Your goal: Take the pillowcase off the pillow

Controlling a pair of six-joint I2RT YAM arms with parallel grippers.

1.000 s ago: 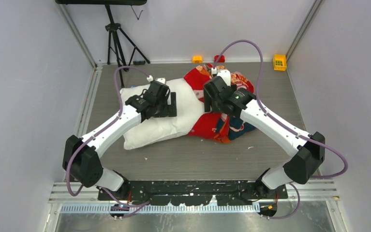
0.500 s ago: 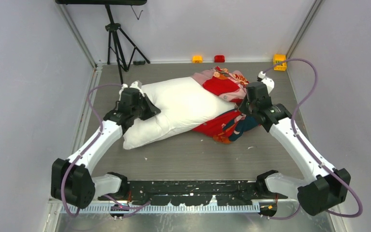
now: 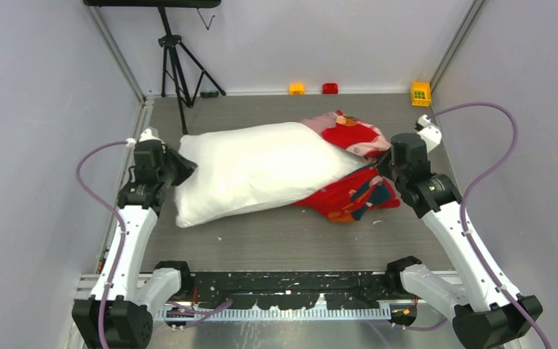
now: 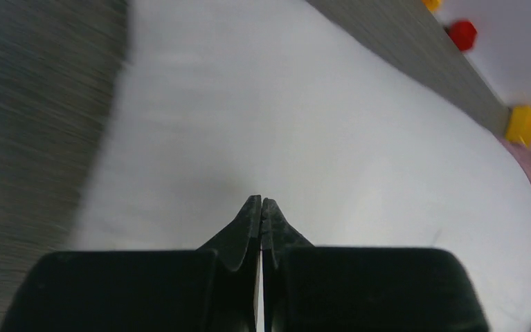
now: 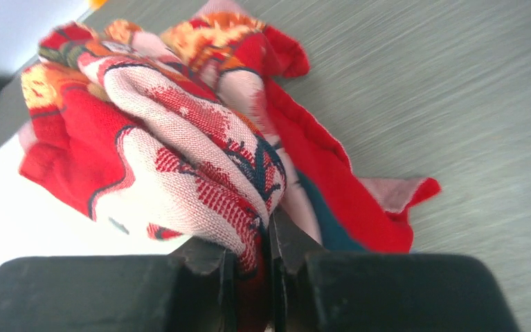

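Note:
The white pillow lies across the middle of the table, most of it bare. The red printed pillowcase is bunched round its right end, with a faded pink fold on top. My left gripper sits at the pillow's left end; in the left wrist view its tips are shut, just over the pillow skin. My right gripper is at the right end, shut on a thick fold of the pillowcase between its jaws. A white patch of pillow shows to the left of the cloth.
A black tripod stands at the back left. A small yellow block, a red block and a yellow crate lie along the back wall. Grey walls close in both sides.
Both grippers have shut and moved outward: the left one leftward, the right one rightward with the pillowcase. More of the pillow is bare than before.

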